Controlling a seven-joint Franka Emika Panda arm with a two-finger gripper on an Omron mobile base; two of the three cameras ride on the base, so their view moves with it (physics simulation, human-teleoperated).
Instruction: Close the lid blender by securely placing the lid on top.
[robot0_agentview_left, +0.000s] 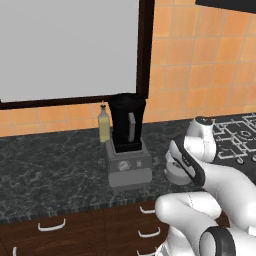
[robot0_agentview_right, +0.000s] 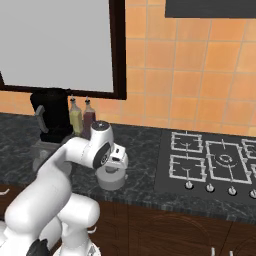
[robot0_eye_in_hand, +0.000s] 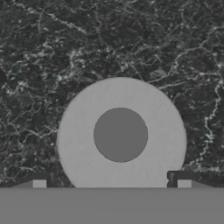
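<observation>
I have the end effector (robot0_eye_in_hand: 111, 183) hanging straight above the lid (robot0_eye_in_hand: 121, 134), looking down on it. In the hand view the two finger tips (robot0_eye_in_hand: 39, 183) stand wide apart, one on each side of the lid's lower edge, spread nearly as wide as the lid, nothing between them. Can't tell if they touch the lid yet.

The lid lies flat on the dark marbled surface (robot0_eye_in_hand: 52, 52), knob up, darker round knob in the middle. In the left base view the lid (robot0_agentview_left: 176, 175) sits near the surface's front edge, right of the blender (robot0_agentview_left: 127, 145), partly hidden by my arm. In the right base view the lid (robot0_agentview_right: 111, 178) is under the hand, between the blender (robot0_agentview_right: 50, 120) and the stove (robot0_agentview_right: 215, 165).

The blender stands near the front edge too, jar open on top, handle facing front. A yellowish bottle (robot0_agentview_left: 103, 125) stands just beside it, at its left in the left base view; the right base view adds a dark red bottle (robot0_agentview_right: 88, 119) next to that one.
</observation>
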